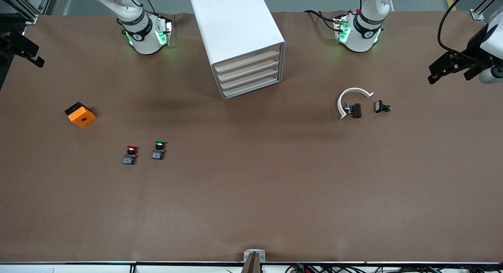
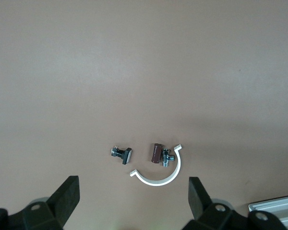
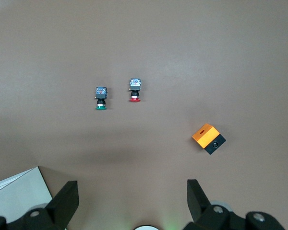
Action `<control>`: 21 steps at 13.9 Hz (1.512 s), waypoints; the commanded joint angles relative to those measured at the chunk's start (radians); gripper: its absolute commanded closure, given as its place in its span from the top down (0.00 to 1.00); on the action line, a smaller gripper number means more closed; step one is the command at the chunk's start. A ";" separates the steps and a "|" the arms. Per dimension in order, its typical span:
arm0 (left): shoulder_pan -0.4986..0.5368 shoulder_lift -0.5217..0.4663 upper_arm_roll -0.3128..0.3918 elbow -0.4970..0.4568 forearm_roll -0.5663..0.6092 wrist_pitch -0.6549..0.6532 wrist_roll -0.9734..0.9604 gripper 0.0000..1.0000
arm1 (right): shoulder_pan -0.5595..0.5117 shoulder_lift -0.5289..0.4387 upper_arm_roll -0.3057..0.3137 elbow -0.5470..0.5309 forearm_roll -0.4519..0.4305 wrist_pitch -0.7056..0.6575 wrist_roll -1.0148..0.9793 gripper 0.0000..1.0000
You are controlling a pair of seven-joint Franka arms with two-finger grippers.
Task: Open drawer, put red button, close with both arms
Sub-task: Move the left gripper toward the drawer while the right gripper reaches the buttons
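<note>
The white cabinet stands between the two arm bases. All its drawers are shut; the top drawer shows a cream front. The red button stands on the table toward the right arm's end, beside the green button. Both also show in the right wrist view, red and green. My right gripper is open and empty, high over the table. My left gripper is open and empty, high over the white ring.
An orange block lies toward the right arm's end. Toward the left arm's end lie the white open ring, a brown part with a metal screw, and a black bolt. A cabinet corner shows in the right wrist view.
</note>
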 commanded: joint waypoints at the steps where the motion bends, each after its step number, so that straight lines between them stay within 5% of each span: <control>1: 0.001 0.012 0.006 0.027 0.002 -0.025 0.001 1.00 | -0.018 -0.030 0.013 -0.029 -0.013 0.013 -0.003 1.00; 12: -0.065 0.209 -0.027 0.054 -0.018 -0.013 -0.013 1.00 | -0.015 -0.016 0.014 -0.006 -0.010 -0.019 -0.009 1.00; 16: -0.146 0.338 -0.041 0.051 -0.090 -0.013 -0.362 1.00 | -0.015 -0.010 0.014 -0.003 0.001 -0.046 -0.006 1.00; 21: -0.232 0.485 -0.043 0.053 -0.261 -0.010 -0.811 1.00 | -0.021 0.147 0.016 0.003 0.001 -0.063 -0.012 1.00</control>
